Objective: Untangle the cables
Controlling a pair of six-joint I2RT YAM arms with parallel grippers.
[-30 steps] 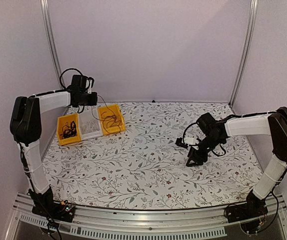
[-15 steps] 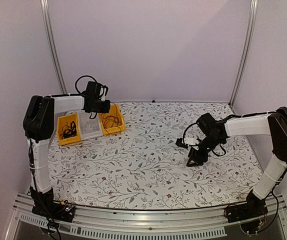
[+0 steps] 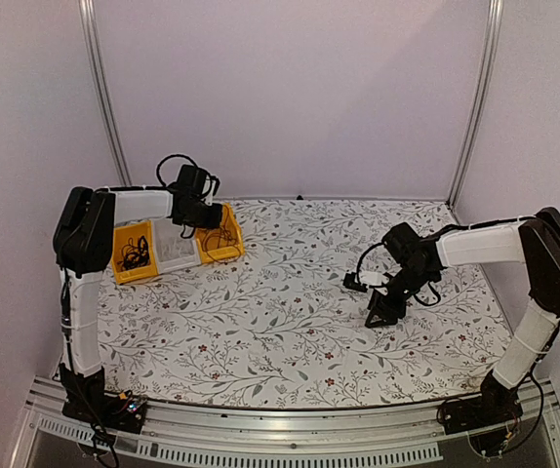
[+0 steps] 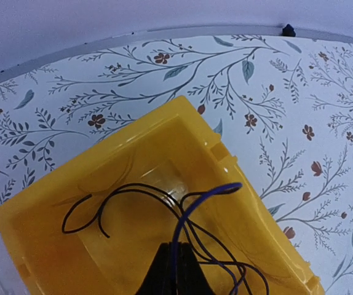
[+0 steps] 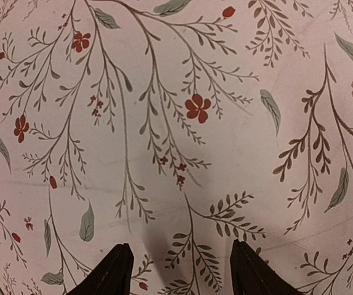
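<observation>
At upper left of the top view, the left gripper (image 3: 207, 216) is pinching shut on a strand of the cables (image 4: 189, 212) lying in a yellow bin (image 4: 53, 246). Right of centre, the right gripper (image 3: 378, 314) is hanging with its fingers apart, empty, over the floral table (image 3: 280, 322).

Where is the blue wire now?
In the left wrist view, the blue wire curves up from the shut left end effector, over the right-hand yellow bin at the far left of the table.
</observation>
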